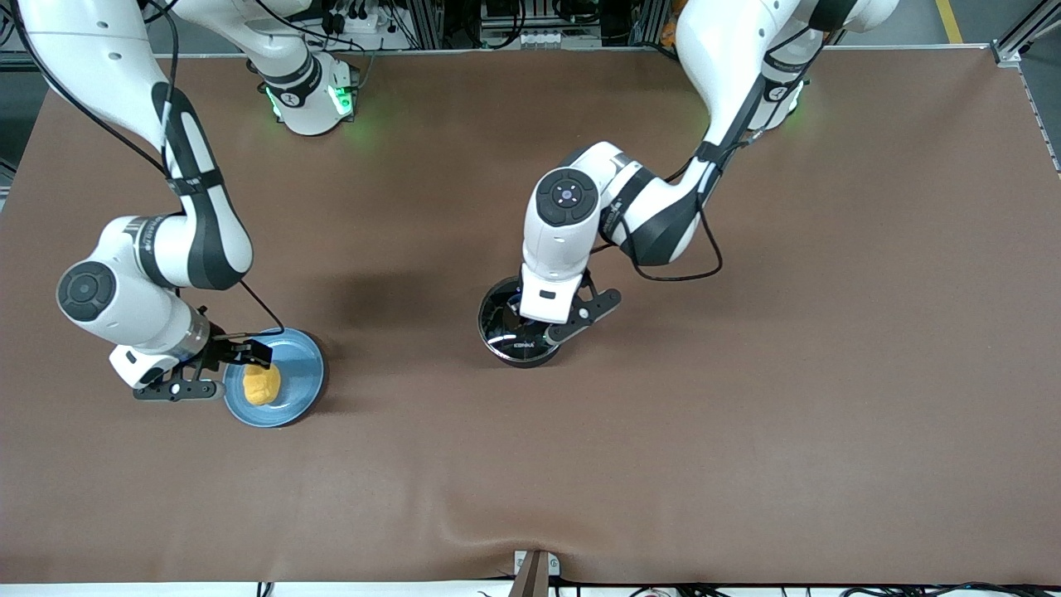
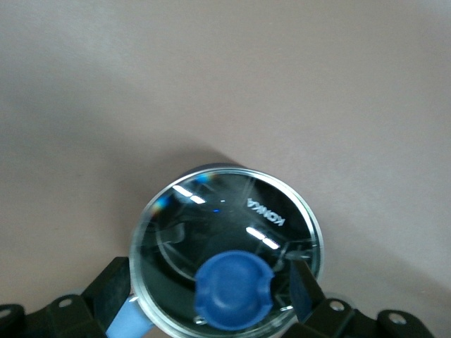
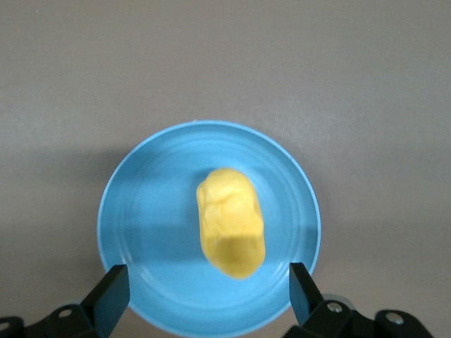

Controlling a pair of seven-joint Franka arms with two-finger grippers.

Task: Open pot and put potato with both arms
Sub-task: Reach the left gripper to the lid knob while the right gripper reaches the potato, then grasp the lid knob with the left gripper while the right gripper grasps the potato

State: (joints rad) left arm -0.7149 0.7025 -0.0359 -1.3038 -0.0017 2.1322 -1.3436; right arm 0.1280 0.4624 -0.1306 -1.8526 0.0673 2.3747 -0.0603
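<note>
The work surface is a brown cloth-covered table [image 1: 746,431] with a slight wrinkle at its edge nearest the front camera. Metal framing and cables [image 1: 514,25] run along the edge where the arm bases stand.

The small round black saucepan with glass lid and blue knob [image 2: 225,246] sits near the table centre, lid on. The left gripper [image 1: 572,319] hangs over it, jaws spread wide around the knob.

The lumpy yellow-orange potato [image 3: 231,222] lies on a flat blue plate [image 3: 148,211] toward the right arm's end. The right gripper [image 1: 220,369] hovers over the plate, fingers apart and empty.
</note>
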